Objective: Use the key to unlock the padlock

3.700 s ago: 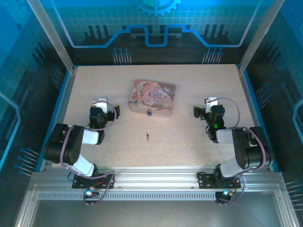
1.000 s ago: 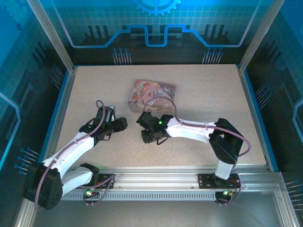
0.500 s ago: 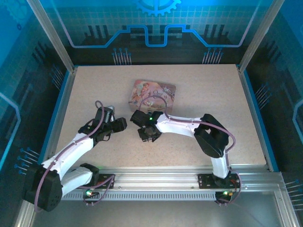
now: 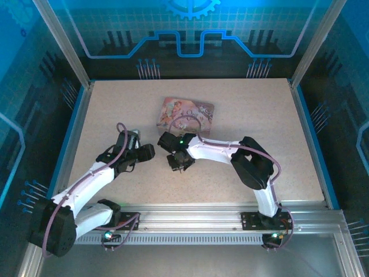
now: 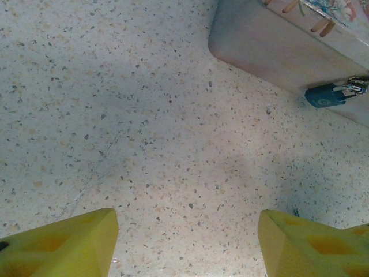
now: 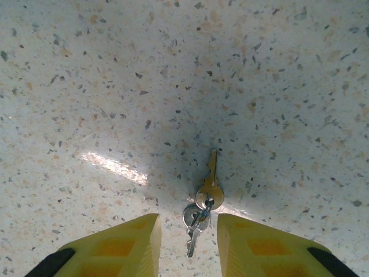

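The key (image 6: 211, 178), dull gold, lies flat on the speckled table, ringed to a second silvery key (image 6: 194, 232). My right gripper (image 6: 189, 224) hovers low over them, open, one yellow finger (image 6: 124, 245) on each side of the ring, touching neither key. From above, the right gripper (image 4: 180, 164) sits just in front of the pink tin (image 4: 185, 112). The padlock (image 5: 327, 95), blue with a silvery shackle, hangs at the tin's front wall (image 5: 271, 49). My left gripper (image 5: 187, 242) is open over bare table, left of the tin (image 4: 147, 152).
The speckled table (image 4: 242, 98) is ringed by a metal frame with thin blue edging and dark, blue-patterned panels. The right forearm (image 4: 216, 150) stretches across the middle from its base at the near right. The left arm (image 4: 92, 176) angles in from the near left.
Since the earliest frame both arms have reached out from rest. Over the last second the right gripper has slid a little left and its elbow has swung left. The left arm holds still.
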Controlling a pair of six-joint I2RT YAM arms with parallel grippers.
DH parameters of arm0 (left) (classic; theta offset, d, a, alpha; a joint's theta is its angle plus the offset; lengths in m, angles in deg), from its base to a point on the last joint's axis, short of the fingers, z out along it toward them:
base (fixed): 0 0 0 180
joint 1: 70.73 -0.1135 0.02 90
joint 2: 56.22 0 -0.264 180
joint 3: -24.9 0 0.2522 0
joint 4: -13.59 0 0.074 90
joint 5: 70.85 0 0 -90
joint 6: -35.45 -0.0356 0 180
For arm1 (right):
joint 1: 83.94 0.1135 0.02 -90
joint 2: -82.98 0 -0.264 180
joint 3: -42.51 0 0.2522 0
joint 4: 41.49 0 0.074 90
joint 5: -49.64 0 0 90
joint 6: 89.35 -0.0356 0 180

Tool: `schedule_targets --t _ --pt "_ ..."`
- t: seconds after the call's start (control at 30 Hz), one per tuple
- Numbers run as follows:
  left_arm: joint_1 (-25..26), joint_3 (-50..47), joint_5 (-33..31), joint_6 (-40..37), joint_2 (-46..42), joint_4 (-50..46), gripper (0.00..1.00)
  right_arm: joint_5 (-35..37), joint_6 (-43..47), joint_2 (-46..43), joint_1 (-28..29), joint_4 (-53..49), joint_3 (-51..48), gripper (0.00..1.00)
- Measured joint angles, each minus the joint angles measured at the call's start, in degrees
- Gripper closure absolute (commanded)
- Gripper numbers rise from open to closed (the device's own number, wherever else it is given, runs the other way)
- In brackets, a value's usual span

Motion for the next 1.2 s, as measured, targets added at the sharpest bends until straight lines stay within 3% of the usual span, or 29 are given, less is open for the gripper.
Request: schedule_targets --t 0.3,0.6,0.93,1.2 --pt "0.0 0.0 0.1 -0.2 0.0 0.0 0.34 -0.1 0.0 2.0 0.0 -0.3 0.0 0.72" --pt "0.0 0.0 0.2 -0.1 0.0 0.0 0.29 0.0 1.0 2.0 -0.3 -0.7 0.1 1.0" --pt "-0.5 0.0 3.7 0.1 0.4 0.5 0.25 1.2 8.7 0.1 -0.3 2.6 -2.9 1.0" --pt "-7.2 -5.4 14.8 3.5 -2.6 7.6 0.33 2.6 17.4 -7.1 -0.3 9.1 -11.8 1.0"
